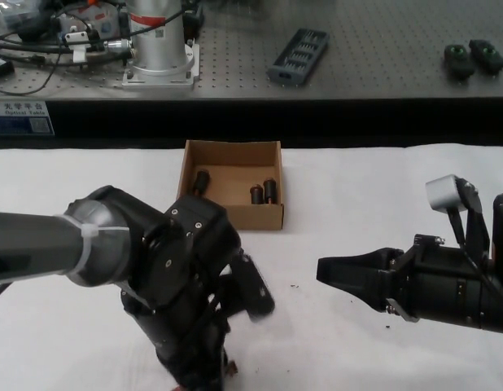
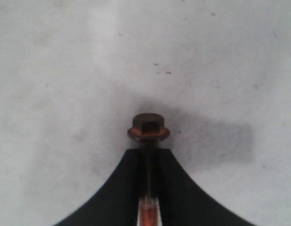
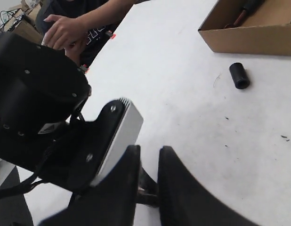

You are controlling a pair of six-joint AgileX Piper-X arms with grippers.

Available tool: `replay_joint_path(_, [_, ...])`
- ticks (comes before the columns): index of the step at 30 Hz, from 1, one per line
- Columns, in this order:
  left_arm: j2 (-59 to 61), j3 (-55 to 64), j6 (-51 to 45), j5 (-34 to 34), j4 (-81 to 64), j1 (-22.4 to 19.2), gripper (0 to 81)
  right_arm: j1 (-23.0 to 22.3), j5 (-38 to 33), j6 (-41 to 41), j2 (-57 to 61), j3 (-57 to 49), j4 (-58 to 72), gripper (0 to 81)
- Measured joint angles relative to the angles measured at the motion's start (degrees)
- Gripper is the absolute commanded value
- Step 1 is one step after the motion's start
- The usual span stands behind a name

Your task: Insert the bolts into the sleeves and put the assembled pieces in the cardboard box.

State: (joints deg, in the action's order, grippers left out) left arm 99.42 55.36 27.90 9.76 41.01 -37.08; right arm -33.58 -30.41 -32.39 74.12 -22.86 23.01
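Observation:
My left gripper (image 2: 149,151) points down at the white table and is shut on a copper-coloured bolt (image 2: 149,129), whose flanged hex head sticks out past the fingertips. In the high view the left arm (image 1: 178,277) stands low at the front left. A loose black sleeve (image 3: 239,75) lies on its side on the table near the cardboard box (image 3: 249,40). The box (image 1: 235,216) holds three dark assembled pieces (image 1: 264,191). My right gripper (image 1: 323,273) hovers right of centre and points left, fingers shut with a narrow slit (image 3: 149,153).
The left arm's wrist and its white-faced camera (image 3: 119,136) sit close in front of the right gripper. A person's hand (image 3: 65,30) is beyond the table's left edge. Behind the table, a perforated bench carries a metal post base (image 1: 158,49) and a black tray (image 1: 299,53).

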Motion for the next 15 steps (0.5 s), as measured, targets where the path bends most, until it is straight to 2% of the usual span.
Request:
replay_joint_path(4, [0.0,0.0,-21.0,5.2,-3.4,2.9,0.6,0.0,0.6,1.9,0.0,-1.5,-5.9,12.4])
replay_joint_path(7, [-1.6,-0.7,-30.2,8.6,-10.2,5.7,0.6,0.0,1.5,7.2,0.0,-6.1,-15.9,12.4])
replay_joint_path(10, [-9.4,-2.4,-35.9,9.4,-18.5,10.0,0.6,0.0,4.2,13.0,2.0,-13.9,-25.4,12.4])
replay_joint_path(15, [-23.7,-5.8,-37.6,9.3,-23.1,16.9,0.6,0.1,7.3,17.8,12.2,-29.5,-35.4,13.7])
